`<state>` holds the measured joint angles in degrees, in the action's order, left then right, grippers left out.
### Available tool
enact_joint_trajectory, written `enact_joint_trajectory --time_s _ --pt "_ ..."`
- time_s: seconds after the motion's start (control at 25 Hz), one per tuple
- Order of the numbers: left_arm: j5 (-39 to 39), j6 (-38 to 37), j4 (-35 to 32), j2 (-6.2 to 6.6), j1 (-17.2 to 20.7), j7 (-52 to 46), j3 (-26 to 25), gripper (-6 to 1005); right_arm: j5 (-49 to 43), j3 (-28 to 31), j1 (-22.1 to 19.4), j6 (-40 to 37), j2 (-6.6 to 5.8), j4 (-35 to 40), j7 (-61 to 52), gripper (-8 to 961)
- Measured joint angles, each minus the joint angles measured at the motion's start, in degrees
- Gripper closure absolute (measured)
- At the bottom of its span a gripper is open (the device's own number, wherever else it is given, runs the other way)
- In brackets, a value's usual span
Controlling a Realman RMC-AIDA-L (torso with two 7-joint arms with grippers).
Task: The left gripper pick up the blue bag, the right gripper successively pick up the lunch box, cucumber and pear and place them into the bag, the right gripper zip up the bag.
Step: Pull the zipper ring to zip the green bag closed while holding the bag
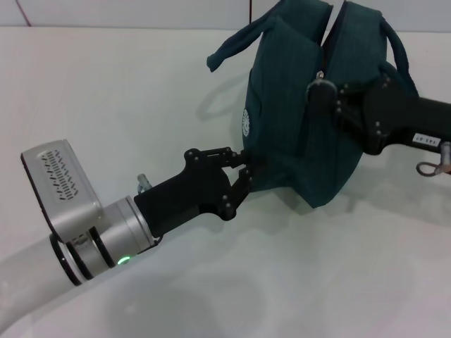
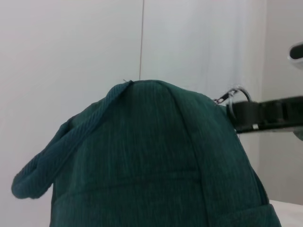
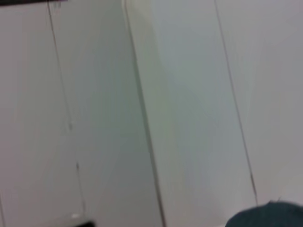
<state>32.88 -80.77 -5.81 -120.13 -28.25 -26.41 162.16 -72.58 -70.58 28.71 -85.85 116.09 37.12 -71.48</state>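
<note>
Now the blue bag (image 1: 303, 120), soft ribbed teal fabric with limp loop handles, stands at the upper right of the head frame on the white surface (image 1: 106, 105). Left claw (image 1: 248, 171) clenches its lower corner; right claw (image 1: 325, 90) seems clenched at the zipper. Judging so, pull steadily along the seam while the left holds taut.

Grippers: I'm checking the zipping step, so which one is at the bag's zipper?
The right gripper, the all-black one, is up at the zipper line. The left gripper, on the silver wrist, grips the bag low on its side.
</note>
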Motion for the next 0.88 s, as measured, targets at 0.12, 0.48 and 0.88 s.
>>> enact_joint_trajectory --time_s 0.12,0.48,0.88 --pt "-0.1 0.0 -0.2 -0.01 0.1 1.1 0.2 897 4.3 -0.1 0.0 0.0 0.06 -2.3 2.8 877" --pt "-3.6 0.1 -0.1 -0.1 -0.1 3.4 0.5 921 16.2 -0.3 0.0 -0.8 0.09 -8.3 9.7 946" --pt "-9.5 1.5 -0.2 0.08 -0.8 5.4 0.5 933 21.4 -2.1 -0.4 -1.2 0.09 -9.8 14.7 945"
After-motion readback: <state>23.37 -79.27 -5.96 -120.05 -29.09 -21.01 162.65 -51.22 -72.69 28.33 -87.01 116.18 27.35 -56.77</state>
